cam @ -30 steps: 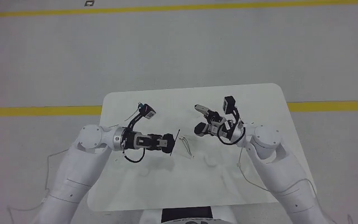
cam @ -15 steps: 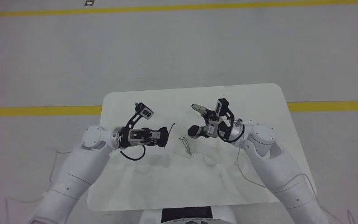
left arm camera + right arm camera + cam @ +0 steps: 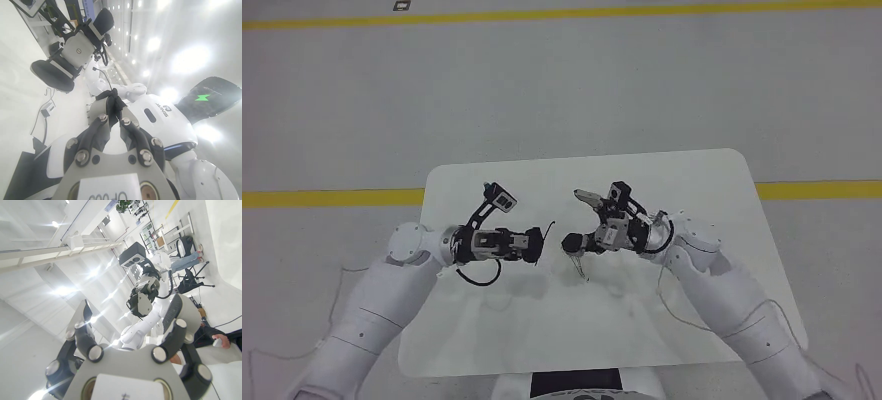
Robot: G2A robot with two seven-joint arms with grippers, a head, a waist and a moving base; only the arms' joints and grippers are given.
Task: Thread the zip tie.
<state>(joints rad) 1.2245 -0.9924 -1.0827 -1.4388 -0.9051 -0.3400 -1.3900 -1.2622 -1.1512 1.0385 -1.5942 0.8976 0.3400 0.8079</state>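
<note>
One zip tie [image 3: 549, 230] pinched in left claw [image 3: 113, 95]; right claw [image 3: 577, 220] spread, seemingly just beyond its tip.

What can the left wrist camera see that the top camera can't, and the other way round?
Left wrist view, not top view: a close look at the left gripper, its fingers pinched shut on the thin black plastic zip tie, and the broad black pads inside the right gripper. Top view, not left wrist view: the white rounded table in full outline and the yellow floor stripes. Both: the left gripper holding the zip tie near the open right gripper, with a gap between them.
</note>
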